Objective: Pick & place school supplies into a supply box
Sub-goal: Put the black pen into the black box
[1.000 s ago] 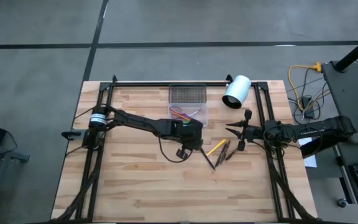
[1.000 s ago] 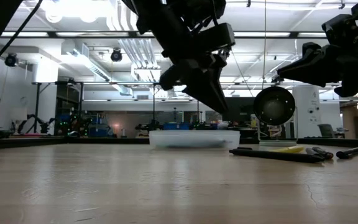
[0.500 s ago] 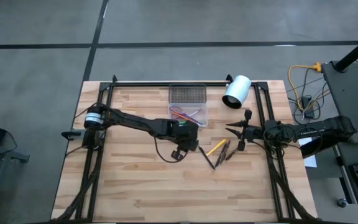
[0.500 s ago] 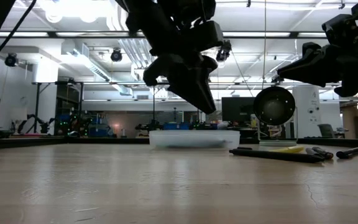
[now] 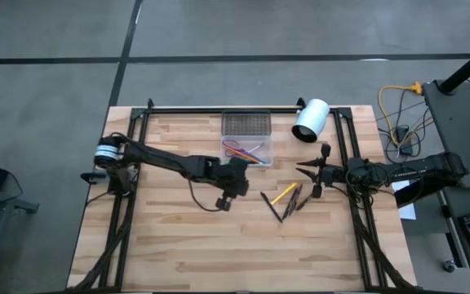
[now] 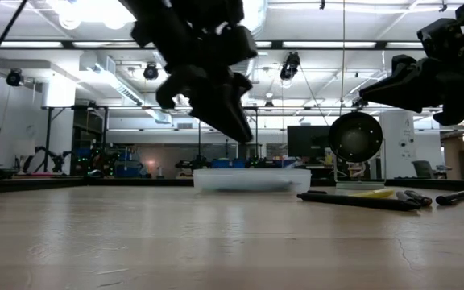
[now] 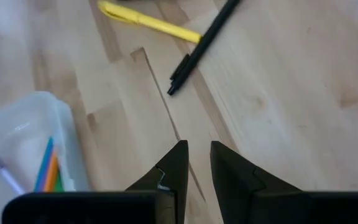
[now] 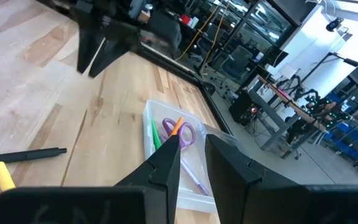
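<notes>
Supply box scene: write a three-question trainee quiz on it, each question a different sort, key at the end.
1. True or false: the yellow pencil lies inside the supply box.
2. Which gripper is nearer the supply box: (a) left gripper, (b) right gripper?
3. Fill in: the purple-handled scissors lie in the ____.

Key: 1 false; 2 a; 3 supply box.

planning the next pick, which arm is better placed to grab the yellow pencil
Likely the right: right hand hovers right beside the yellow pencil and dark pens, while left hand sits farther off by the supply box.
</notes>
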Motion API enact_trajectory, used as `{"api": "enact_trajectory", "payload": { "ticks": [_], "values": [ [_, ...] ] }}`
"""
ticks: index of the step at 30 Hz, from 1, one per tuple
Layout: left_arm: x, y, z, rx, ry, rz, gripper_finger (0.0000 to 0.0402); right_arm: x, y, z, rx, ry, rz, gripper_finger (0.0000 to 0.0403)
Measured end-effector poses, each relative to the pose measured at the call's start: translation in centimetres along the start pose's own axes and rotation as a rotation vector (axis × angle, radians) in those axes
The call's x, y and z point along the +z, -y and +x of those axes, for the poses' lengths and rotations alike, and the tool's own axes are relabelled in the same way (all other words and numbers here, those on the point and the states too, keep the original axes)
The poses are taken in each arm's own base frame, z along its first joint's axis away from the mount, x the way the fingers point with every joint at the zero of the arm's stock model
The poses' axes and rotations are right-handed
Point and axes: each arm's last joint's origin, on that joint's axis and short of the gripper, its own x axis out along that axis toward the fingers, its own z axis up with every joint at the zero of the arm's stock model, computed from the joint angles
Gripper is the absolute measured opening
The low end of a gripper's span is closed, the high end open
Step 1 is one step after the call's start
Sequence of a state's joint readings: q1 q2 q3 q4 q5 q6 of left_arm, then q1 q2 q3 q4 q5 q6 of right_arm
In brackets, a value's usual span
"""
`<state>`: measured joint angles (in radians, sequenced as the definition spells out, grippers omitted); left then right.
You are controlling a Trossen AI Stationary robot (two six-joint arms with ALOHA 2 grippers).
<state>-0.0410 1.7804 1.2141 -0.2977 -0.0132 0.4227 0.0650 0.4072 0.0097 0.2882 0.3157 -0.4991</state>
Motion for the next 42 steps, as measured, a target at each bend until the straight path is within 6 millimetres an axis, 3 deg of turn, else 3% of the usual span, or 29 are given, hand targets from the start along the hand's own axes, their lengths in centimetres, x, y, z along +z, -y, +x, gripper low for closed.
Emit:
{"api": "enact_trajectory", "payload": {
  "ticks": [19, 30, 42],
  "values": [
    [-8.1, 3.5, -11.0, 0.115, 0.259, -0.022, 0.0052, 0.0, 0.0, 0.0, 0.001, 0.000, -0.001, 0.0068],
    [-12.1, 5.2, -13.2, 0.182, 0.499, -0.157, 0.0052, 0.0, 0.0, 0.0, 0.000, 0.000, -0.001, 0.0068],
    [-12.0, 5.1, -15.1, 0.187, 0.606, -0.304, 0.0052, 0.0, 0.0, 0.0, 0.000, 0.000, 0.000, 0.0068]
  ]
}}
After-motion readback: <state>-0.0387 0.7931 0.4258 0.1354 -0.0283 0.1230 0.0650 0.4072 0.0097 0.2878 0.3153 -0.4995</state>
